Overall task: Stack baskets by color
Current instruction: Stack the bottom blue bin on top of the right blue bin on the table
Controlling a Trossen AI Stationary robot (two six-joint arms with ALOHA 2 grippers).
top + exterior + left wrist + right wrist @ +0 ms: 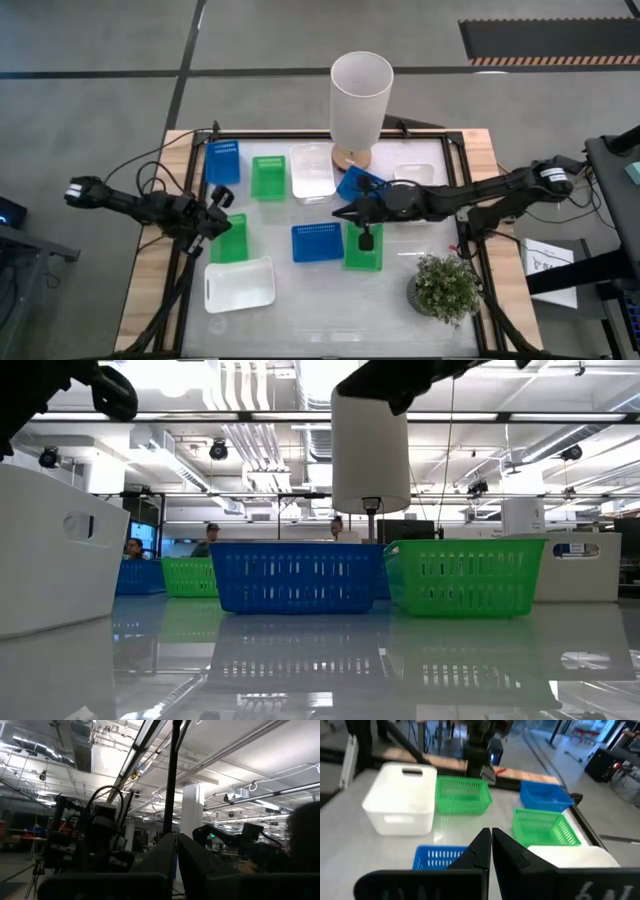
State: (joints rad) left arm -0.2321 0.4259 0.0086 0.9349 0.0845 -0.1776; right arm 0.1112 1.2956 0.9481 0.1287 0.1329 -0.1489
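Dark right claw (343,213) hovers shut over baskets (316,241).

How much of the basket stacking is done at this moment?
Nothing looks stacked: blue baskets, green baskets and white baskets lie apart on the table. Nothing is in hand; the right gripper hangs shut above the middle and the left gripper waits shut at the left edge. All the stacking remains.

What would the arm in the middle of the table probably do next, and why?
Probably open its fingers and dip toward a basket. The right gripper hangs shut and empty over the table's middle, above the lone blue basket; the green basket beside it is also unstacked, so no sorting shows yet.
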